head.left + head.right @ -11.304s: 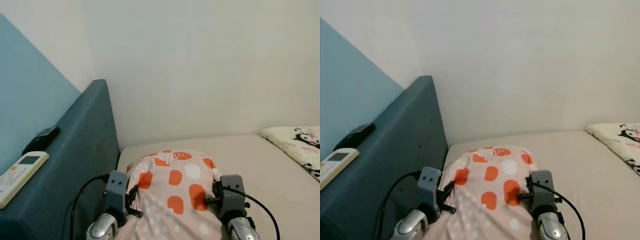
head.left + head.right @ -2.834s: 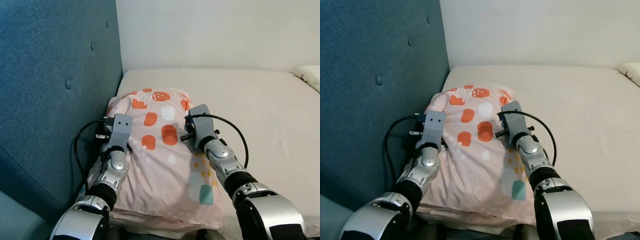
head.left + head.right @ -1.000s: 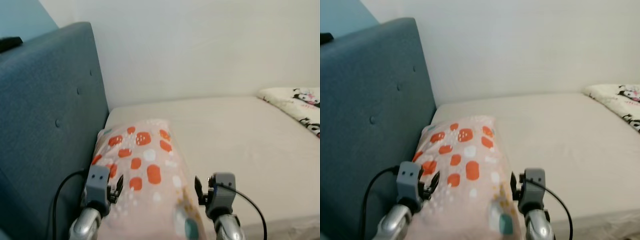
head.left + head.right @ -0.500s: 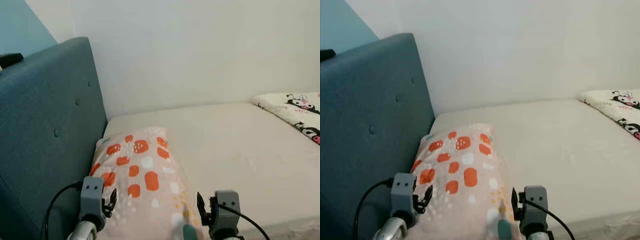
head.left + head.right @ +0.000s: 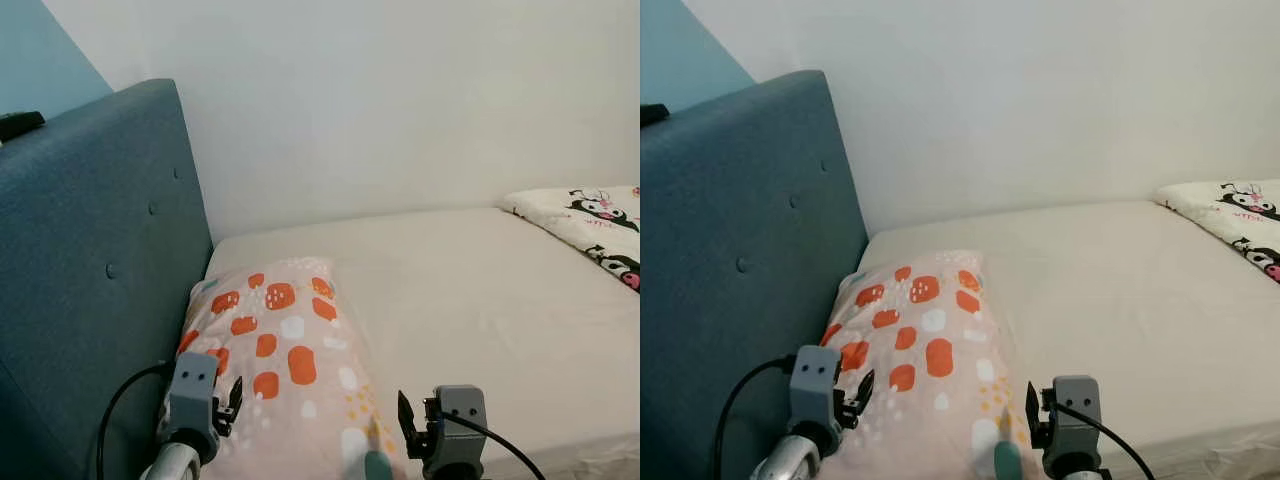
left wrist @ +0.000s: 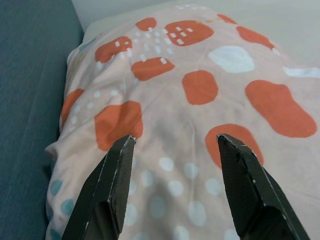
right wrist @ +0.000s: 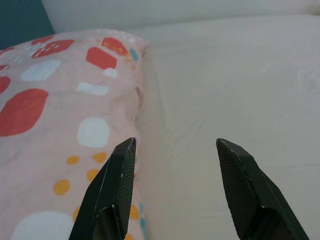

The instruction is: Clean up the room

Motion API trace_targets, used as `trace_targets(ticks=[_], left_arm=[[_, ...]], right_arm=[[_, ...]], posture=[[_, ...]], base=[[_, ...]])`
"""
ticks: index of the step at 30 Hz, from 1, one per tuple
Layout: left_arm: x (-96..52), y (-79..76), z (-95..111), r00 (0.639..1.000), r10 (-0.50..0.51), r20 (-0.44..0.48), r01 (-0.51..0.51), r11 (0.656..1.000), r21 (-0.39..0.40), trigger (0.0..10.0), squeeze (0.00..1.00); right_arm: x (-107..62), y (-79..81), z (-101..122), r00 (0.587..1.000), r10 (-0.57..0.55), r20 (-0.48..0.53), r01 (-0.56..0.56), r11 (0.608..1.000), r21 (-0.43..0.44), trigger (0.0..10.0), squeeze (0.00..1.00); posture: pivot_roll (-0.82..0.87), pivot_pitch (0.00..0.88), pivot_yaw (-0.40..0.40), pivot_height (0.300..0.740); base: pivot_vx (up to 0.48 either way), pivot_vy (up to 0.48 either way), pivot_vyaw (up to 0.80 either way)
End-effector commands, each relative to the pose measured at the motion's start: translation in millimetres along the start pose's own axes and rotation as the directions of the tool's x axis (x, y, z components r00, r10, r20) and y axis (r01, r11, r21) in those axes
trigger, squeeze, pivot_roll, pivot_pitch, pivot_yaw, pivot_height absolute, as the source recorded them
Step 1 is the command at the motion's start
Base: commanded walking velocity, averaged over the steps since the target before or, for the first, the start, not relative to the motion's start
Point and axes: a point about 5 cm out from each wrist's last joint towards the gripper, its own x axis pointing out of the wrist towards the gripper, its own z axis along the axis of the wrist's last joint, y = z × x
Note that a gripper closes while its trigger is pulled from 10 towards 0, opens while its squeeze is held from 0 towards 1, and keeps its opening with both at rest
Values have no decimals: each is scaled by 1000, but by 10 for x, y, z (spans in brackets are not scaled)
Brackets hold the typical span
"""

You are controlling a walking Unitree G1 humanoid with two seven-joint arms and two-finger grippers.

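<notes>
A pink pillow [image 5: 285, 345] with orange and white spots lies flat on the cream mattress [image 5: 480, 290], its long side against the blue headboard [image 5: 100, 260]. My left gripper [image 6: 176, 139] hovers open just above the pillow's near end, nothing between its fingers. My right gripper [image 7: 176, 142] is open too, straddling the pillow's right edge and the bare mattress. In the head views both wrists sit low at the near end of the pillow, left [image 5: 195, 395] and right [image 5: 450, 425].
A white wall runs behind the bed. A white cover with a black cartoon print [image 5: 590, 215] lies at the far right of the mattress. A black remote [image 5: 18, 123] rests on top of the headboard. The mattress's front edge [image 5: 600, 450] shows at lower right.
The pillow, held between both grippers earlier, now lies on the bed, released. Both arms have drawn back toward me, and the camera has tilted up slightly.
</notes>
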Motion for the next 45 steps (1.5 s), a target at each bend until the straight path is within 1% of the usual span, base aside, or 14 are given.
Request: trace_targets(ticks=[1, 14, 25, 30, 32, 45], left_arm=[[-34, -19, -47, 1000, -5, -28, 5, 1000, 8, 10000, 0], [-21, -92, -11, 1000, -24, -19, 24, 1000, 17, 10000, 0], [-16, -146, 7, 999, -37, -12, 37, 999, 7, 10000, 0], [-20, -145, 12, 999, -37, -10, 37, 999, 4, 10000, 0], [-17, -146, 12, 999, -37, -11, 37, 999, 3, 10000, 0], [-20, -181, 15, 999, -45, -12, 45, 999, -6, 10000, 0]], right_arm=[[-33, 28, -29, 1000, 13, -25, -12, 1000, 19, 10000, 0], [-45, 45, -20, 999, 31, -41, -29, 999, 33, 10000, 0], [-52, 50, -12, 998, 40, -44, -38, 999, 37, 10000, 0], [-53, 60, -9, 998, 48, -43, -46, 998, 41, 10000, 0], [-48, 62, -6, 998, 51, -43, -49, 998, 40, 10000, 0], [-56, 63, 6, 998, 57, -41, -55, 998, 42, 10000, 0]], posture=[[-17, 119, 20, 582], [-19, 120, 16, 582], [-21, 115, 13, 582], [-21, 112, 12, 599], [-21, 109, 12, 614], [-28, 103, 12, 659]], base=[[0, 0, 0], [0, 0, 0], [0, 0, 0], [0, 0, 0], [0, 0, 0], [0, 0, 0]])
